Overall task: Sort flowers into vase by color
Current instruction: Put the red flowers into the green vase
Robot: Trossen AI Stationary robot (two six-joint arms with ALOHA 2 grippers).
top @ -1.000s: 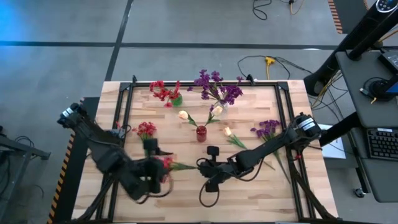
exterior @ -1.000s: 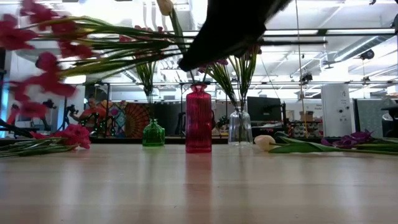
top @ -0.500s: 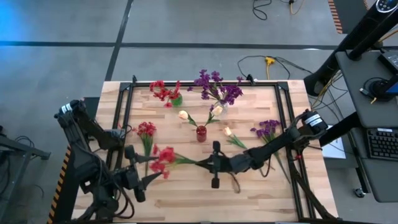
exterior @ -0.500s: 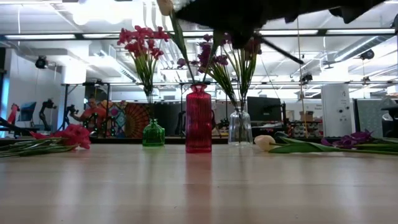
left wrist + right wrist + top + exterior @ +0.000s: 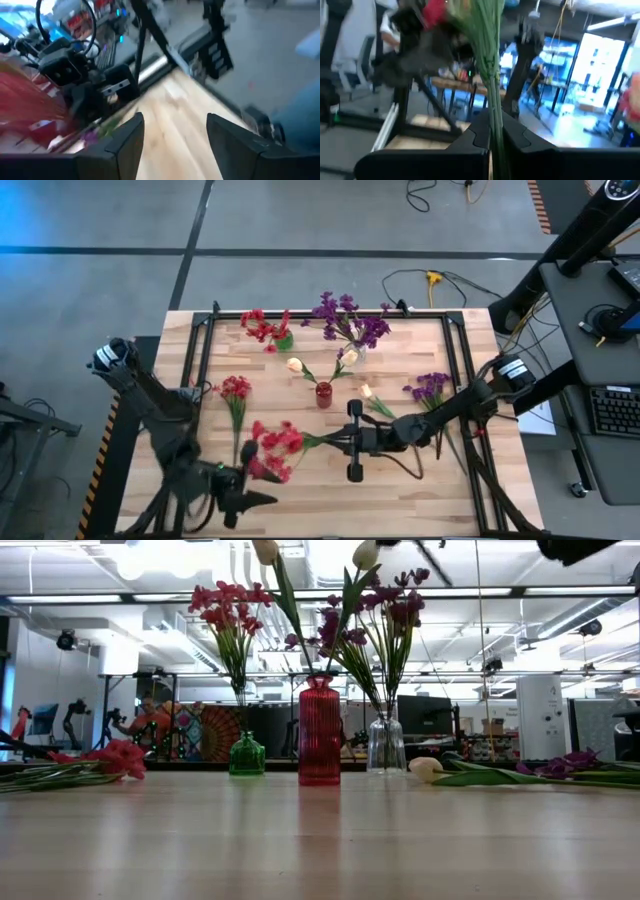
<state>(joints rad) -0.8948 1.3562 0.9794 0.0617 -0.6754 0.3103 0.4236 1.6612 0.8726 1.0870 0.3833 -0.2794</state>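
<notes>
A red flower sprig [image 5: 278,444] hangs over the table's near middle, its blossoms toward the left. My right gripper [image 5: 333,443] is shut on its green stems. My left gripper [image 5: 258,478] stands open just near-side of the blossoms, with only bare table between its fingers [image 5: 175,135]. At the back, a green vase [image 5: 286,340] holds red flowers, a clear vase [image 5: 356,353] holds purple ones, and a red vase [image 5: 323,394] holds cream ones. Three loose sprigs lie on the table: red [image 5: 237,391], cream [image 5: 371,397] and purple [image 5: 432,388]. My right gripper pinches the sprig's bundle of green stems [image 5: 493,122] between its two fingers, near the bare end away from the blossoms. The fingers come from the table's right, tipped a little upward. The sprig is lifted clear of the table and runs on past the fingertips to its red blossoms [image 5: 436,11].
In the low view the three vases stand in a row: green [image 5: 246,754], red [image 5: 319,732], clear [image 5: 386,744]. A black rail frame [image 5: 205,340] runs along the table's sides. Bare wood lies along the near edge [image 5: 400,500].
My right gripper has tipped upward and risen, raising the red sprig, which has left the low view. My left gripper has turned and pulled back toward the near edge, away from the stems.
</notes>
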